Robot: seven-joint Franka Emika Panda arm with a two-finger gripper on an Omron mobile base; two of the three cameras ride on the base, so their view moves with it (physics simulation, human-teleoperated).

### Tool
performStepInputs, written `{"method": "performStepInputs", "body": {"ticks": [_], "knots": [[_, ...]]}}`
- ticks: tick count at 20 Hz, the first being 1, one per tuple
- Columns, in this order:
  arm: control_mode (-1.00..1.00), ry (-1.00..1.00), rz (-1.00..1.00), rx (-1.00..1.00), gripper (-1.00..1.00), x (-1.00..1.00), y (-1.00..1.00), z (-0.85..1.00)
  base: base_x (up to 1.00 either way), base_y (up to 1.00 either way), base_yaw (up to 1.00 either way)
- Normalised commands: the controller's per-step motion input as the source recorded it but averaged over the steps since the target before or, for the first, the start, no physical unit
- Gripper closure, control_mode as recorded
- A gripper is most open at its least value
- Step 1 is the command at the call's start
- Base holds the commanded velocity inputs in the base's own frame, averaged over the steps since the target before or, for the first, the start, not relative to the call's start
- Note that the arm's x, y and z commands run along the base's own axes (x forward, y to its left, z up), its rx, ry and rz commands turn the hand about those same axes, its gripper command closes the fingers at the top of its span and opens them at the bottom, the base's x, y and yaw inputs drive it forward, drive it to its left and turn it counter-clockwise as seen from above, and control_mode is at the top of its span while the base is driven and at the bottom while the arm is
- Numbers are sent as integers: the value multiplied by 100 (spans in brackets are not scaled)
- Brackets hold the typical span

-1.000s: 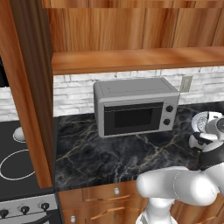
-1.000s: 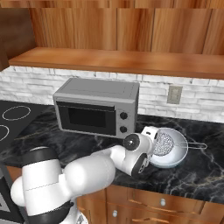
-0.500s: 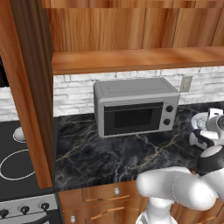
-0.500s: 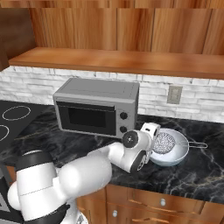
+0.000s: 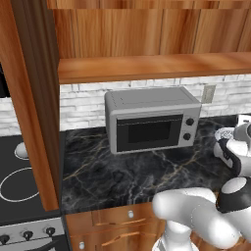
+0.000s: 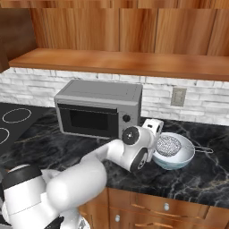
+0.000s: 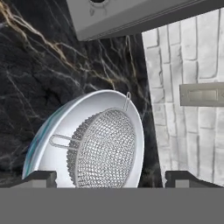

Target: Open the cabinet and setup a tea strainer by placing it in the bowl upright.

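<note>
A boxy silver microwave [image 6: 98,108] stands on the black marbled counter [image 6: 210,174] beneath the reddish-brown wooden cabinet [image 6: 120,62]. Right of it, the two-finger gripper [image 7: 109,176] hangs spread wide, grasping nothing, just above the round white bowl [image 6: 176,159], where the grey mesh tea strainer [image 6: 169,145] sits cup-side up.
</note>
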Motion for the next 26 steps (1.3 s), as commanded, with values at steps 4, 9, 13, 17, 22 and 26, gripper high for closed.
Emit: {"method": "performStepInputs", "body": {"ticks": [4,9,13,17,22,26], "knots": [[-100,4,0,5,-100,-32,0,29,0,0,0],[-100,4,0,16,-100,-62,23,24,0,0,0],[-100,15,0,30,-100,-59,48,31,0,0,0],[-100,21,0,11,-100,-47,54,100,0,0,0],[-100,33,-1,4,-100,-22,35,99,0,0,0],[-100,37,-5,15,-100,-24,36,45,0,0,0]]}}
